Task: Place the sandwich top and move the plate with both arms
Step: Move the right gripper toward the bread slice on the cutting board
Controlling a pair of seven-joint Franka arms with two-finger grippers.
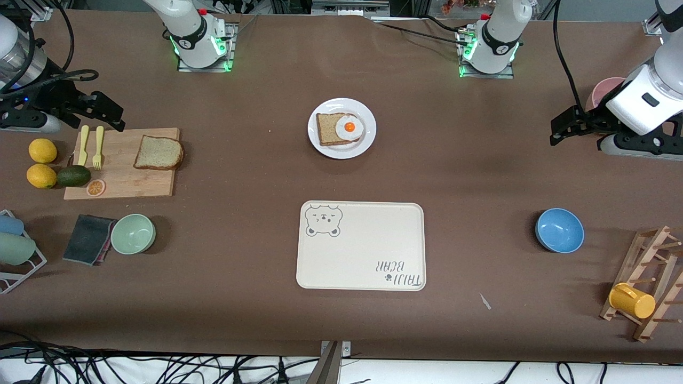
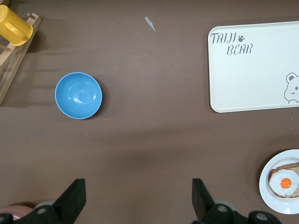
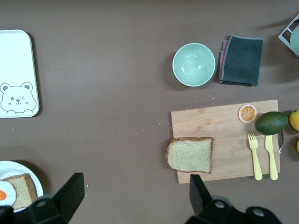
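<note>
Nothing of the task is done yet — both arms are waiting at the ends of the surface [image 1: 240, 176], and the first step, fetching the sandwich top, is the one in hand.

The sandwich top [image 1: 158, 153] is lying flat on the wooden cutting board [image 1: 120, 181] toward the right arm's end, at the board's edge that faces the middle of the surface, well apart from the yellow fork [image 1: 98, 146] and knife [image 1: 84, 145] on the same board. The plate [image 1: 341, 128] is sitting mid-surface between the two bases, carrying a darker slice with a fried egg [image 1: 349, 127]; the cream bear tray [image 1: 361, 245] is lying nearer the front camera than the plate.

The right pincer [image 1: 104, 113] is hanging over the board's corner beside the cutlery, its fingers [image 3: 70, 191] spread wide and holding nothing. The left pincer [image 1: 568, 125] is hovering over bare surface at the left arm's end, fingers [image 2: 74, 196] likewise wide apart and empty.

The next move is likely falling to the right arm: it is standing closest to the bread, and it would need to travel over the slice, come down with the jaws straddling the crust edges, and close gently — the slice is thin and flat, so a low, careful pinch is called for. The left arm is probably not needed until the plate is to be carried.
</note>
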